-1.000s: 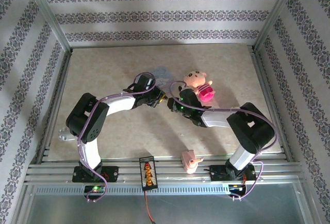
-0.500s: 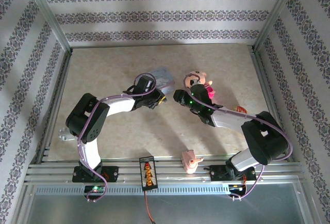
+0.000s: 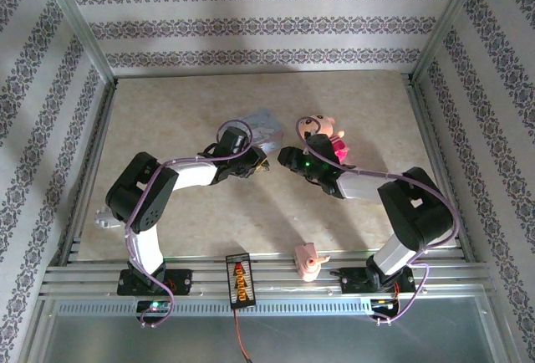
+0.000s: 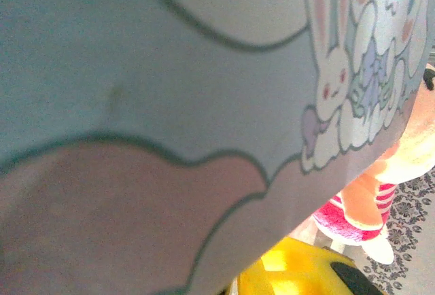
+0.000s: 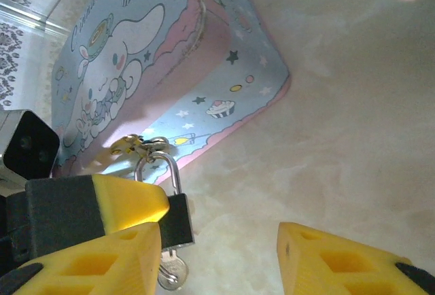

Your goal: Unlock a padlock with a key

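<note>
The right gripper (image 5: 217, 235) is seen spread wide in its wrist view, with bare table between its two yellow fingers (image 5: 340, 261) and nothing pinched. The padlock (image 5: 178, 219) is found just beside the left-hand finger of that pair. Its shackle is hooked through the small clasp (image 5: 132, 147) on the edge of the pale blue tin (image 5: 170, 64). A silvery key (image 5: 170, 272) is seen under the dark body.

One yellow finger (image 5: 129, 203) of the left gripper (image 3: 262, 163) is laid against the padlock's side. Its partner is hidden, so it cannot be told whether the lock is pinched or only touched. In the left wrist view the tin's printed face is pressed close to the lens.

From above, the left arm is seen folded at its elbow on the near left, its forearm stretched rightward to the middle of the table (image 3: 167, 112). The right arm is bent at the near right and reached leftward. The two grippers are brought almost tip to tip just near of the tin. The pink doll (image 3: 328, 139) is lying just right of the tin.
</note>
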Controlling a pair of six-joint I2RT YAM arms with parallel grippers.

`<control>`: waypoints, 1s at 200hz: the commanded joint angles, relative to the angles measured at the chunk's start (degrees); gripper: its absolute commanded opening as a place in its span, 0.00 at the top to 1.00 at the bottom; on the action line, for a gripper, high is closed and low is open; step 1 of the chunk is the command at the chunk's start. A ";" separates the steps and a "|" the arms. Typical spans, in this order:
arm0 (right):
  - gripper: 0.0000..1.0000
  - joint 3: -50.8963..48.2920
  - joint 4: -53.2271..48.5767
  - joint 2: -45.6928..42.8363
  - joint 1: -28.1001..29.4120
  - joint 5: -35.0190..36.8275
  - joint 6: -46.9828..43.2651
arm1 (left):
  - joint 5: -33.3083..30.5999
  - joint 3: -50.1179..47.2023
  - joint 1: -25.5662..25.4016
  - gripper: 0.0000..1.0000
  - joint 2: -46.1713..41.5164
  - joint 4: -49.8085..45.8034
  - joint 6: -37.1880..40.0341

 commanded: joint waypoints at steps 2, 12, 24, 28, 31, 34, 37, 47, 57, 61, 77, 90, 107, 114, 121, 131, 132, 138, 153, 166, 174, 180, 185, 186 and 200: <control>0.51 2.07 4.34 2.98 -0.45 -3.52 0.60 | 1.56 -1.75 -0.41 0.79 2.17 -2.97 -0.11; 0.52 2.28 6.47 4.43 -0.87 -5.43 1.21 | 1.76 -1.85 -0.42 0.79 2.09 -3.05 0.10; 0.52 2.61 8.69 6.19 -1.34 -7.34 2.12 | 1.86 -2.11 -0.40 0.76 1.85 -3.13 0.27; 0.52 2.85 9.14 6.75 -1.44 -7.91 2.37 | 1.82 -2.28 -0.42 0.75 1.75 -3.15 0.39; 0.52 2.97 9.34 7.17 -1.50 -8.15 2.58 | 1.86 -2.30 -0.40 0.75 1.69 -3.22 0.45; 0.52 3.18 9.53 7.61 -1.55 -8.45 2.71 | 1.84 -2.38 -0.41 0.74 1.69 -3.23 0.46; 0.51 3.37 9.75 8.07 -1.63 -8.84 2.75 | 1.82 -2.37 -0.33 0.74 1.58 -3.24 0.52; 0.51 3.93 10.30 9.48 -1.64 -9.64 3.13 | 1.84 -2.53 -0.40 0.74 1.41 -3.32 0.54; 0.51 4.27 11.61 10.94 -1.64 -10.48 3.64 | 1.74 -2.70 -0.44 0.72 1.31 -3.26 0.29; 0.51 4.38 12.18 11.48 -1.64 -10.87 3.89 | 1.66 -2.78 -0.42 0.71 1.29 -3.17 0.27; 0.52 4.66 13.71 13.24 -1.64 -11.32 4.65 | 1.16 -3.01 -0.39 0.70 1.04 -3.46 0.21; 0.52 4.67 14.06 13.88 -1.57 -11.22 4.71 | 0.79 -3.22 -0.39 0.70 0.64 -3.88 0.23; 0.52 4.51 13.63 13.76 -1.46 -10.73 3.54 | -0.10 -3.78 -0.33 0.66 -0.62 -4.39 0.60; 0.52 4.36 13.02 13.42 -1.51 -10.39 2.95 | -0.54 -3.99 -0.32 0.66 -1.25 -4.73 0.93; 0.52 4.23 12.24 13.04 -1.46 -9.98 2.20 | -0.96 -4.17 -0.37 0.66 -2.07 -5.18 1.42; 0.52 3.97 11.54 12.58 -1.67 -9.58 1.24 | -1.81 -4.27 -0.31 0.56 -3.40 -5.85 2.17; 0.52 3.92 11.49 12.58 -1.65 -9.57 1.06 | -1.88 -4.31 -0.31 0.55 -3.56 -5.95 2.26; 0.52 3.79 11.22 12.44 -1.79 -9.63 0.55 | -2.36 -4.43 -0.30 0.48 -4.43 -6.40 2.73; 0.51 3.70 10.88 12.49 -2.25 -10.37 -0.50 | -3.85 -4.71 -0.35 0.33 -7.14 -7.51 4.06; 0.51 3.91 10.83 12.80 -2.59 -11.58 -1.35 | -5.48 -4.79 -0.24 0.17 -9.59 -8.92 5.88; 0.50 4.11 10.66 13.02 -2.69 -12.20 -1.78 | -6.80 -4.62 -0.22 0.07 -11.18 -9.98 7.11; 0.50 4.42 10.46 13.24 -2.69 -12.64 -2.20 | -7.76 -4.50 -0.22 0.00 -12.48 -10.89 7.99; 0.51 4.63 10.33 13.41 -2.61 -12.93 -2.51 | -8.80 -4.37 -0.23 0.01 -13.38 -11.60 8.94; 0.51 4.69 10.22 13.44 -2.61 -13.01 -2.57 | -9.03 -4.36 -0.22 0.01 -13.56 -11.72 9.11; 0.51 5.40 9.55 14.04 -2.52 -13.56 -3.23 | -11.84 -3.68 -0.13 0.01 -15.69 -13.83 11.72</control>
